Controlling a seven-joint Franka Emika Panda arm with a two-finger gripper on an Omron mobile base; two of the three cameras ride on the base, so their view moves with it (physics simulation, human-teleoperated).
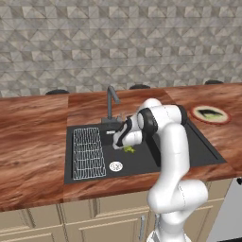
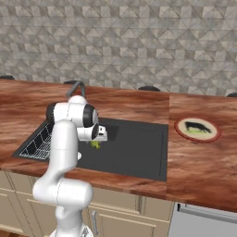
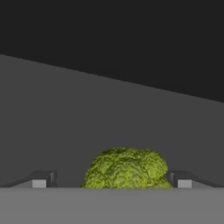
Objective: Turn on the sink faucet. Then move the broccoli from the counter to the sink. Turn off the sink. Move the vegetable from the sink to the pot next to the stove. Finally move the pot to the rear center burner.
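1. The broccoli (image 3: 126,168) lies on the floor of the sink (image 1: 198,146), about midway between its left and right walls and nearer the back wall, where the faucet (image 1: 111,101) stands, than the front edge
2. The gripper (image 3: 111,180) is low in the basin with its fingers (image 3: 41,179) spread wide, one on each side of the broccoli and not yet touching it; nothing is held
3. Judging from how things lie, the step in hand is either letting the broccoli go in the sink or picking it up for the pot; I cannot tell which, nor whether water is running
4. If it is the pick-up: keep the head centred between the fingers, go down until the pads are level with its widest part, close slowly so the lumpy top does not roll away, then lift straight up clear of the sink's rim
5. If it is the release: rise straight so a finger does not drag it
6. No brand, label or writing can be read anywhere; the plate (image 1: 211,114) near the counter's right edge has only a dark shape on it
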